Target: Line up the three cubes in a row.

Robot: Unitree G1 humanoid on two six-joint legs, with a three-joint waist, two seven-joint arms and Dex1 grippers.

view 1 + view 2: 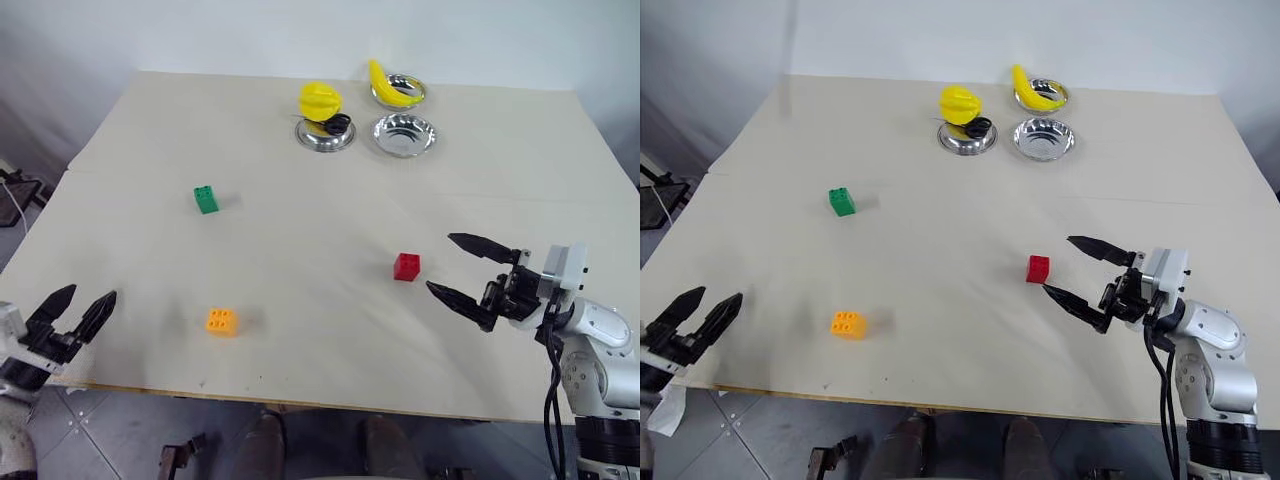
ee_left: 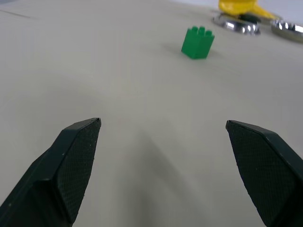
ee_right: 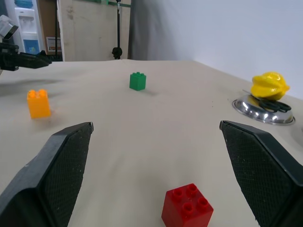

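On table [image 1: 300, 250], scattered studded cubes [image 1: 407, 266] (red, green, orange)

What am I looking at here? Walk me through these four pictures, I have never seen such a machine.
It is a two-armed robot facing a table. Two pictures come from cameras in its head, looking down; the other two from a camera on each wrist, looking out between that claw's black fingers. The left claw and the right claw are both open and hold nothing. On the table lie three toy bricks, spread apart: a green cube, an orange cube and a red cube, nearest the right claw. At the far side stand three metal bowls with yellow toy fruits.
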